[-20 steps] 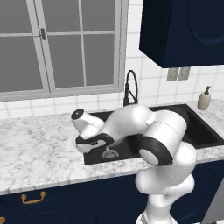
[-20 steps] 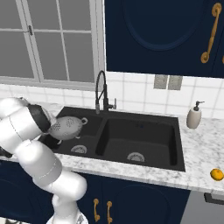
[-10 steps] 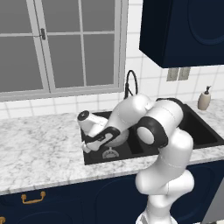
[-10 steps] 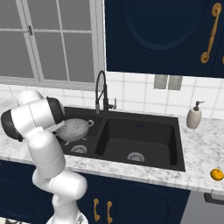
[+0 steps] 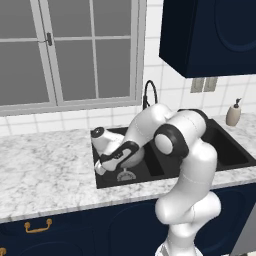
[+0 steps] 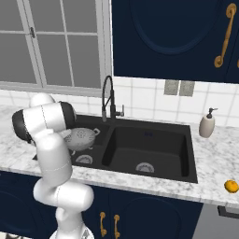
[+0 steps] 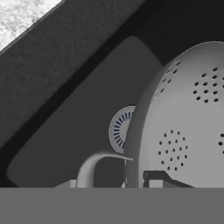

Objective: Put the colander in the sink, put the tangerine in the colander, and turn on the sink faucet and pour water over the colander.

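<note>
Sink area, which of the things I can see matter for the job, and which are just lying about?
For the job: colander, held by the gripper over the sink; tangerine on the counter; sink faucet.
Lying about: soap dispenser, wall outlets.

We see bright, even light all over the kitchen, with no strong glare. The sink [image 6: 154, 144] looks very dark inside, with soft shadows. The colander [image 7: 183, 127] has a gentle shine (the hand view looks a bit blocky). Nothing is blurry, and edges stay straight.
</note>
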{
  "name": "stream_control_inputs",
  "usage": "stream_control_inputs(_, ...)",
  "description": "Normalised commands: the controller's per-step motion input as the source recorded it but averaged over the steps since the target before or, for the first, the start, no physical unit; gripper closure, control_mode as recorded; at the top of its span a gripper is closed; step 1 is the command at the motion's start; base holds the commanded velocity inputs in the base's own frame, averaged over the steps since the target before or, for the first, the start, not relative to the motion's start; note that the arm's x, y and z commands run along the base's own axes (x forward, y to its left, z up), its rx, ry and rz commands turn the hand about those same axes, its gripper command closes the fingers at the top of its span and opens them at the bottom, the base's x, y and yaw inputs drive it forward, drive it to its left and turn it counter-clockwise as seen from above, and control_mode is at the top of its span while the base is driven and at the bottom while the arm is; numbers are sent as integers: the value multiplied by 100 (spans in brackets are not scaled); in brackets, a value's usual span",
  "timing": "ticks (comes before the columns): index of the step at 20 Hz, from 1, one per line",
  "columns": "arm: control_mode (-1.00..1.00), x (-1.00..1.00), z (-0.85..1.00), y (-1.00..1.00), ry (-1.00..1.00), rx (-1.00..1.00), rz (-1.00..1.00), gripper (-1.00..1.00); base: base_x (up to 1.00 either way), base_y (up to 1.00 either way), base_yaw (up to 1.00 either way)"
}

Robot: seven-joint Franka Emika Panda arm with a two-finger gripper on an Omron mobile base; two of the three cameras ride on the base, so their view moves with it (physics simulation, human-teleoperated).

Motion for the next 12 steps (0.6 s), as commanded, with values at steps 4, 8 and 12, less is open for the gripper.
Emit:
stream_control_inputs(4,-100,13,-28,0,4,0,1,100,0,0,0)
stream_control_inputs(8,-100,18,-31,0,7,0,0,100,0,0,0)
stream_control_inputs(12,-100,42,-36,-6,5,0,0,100,0,0,0)
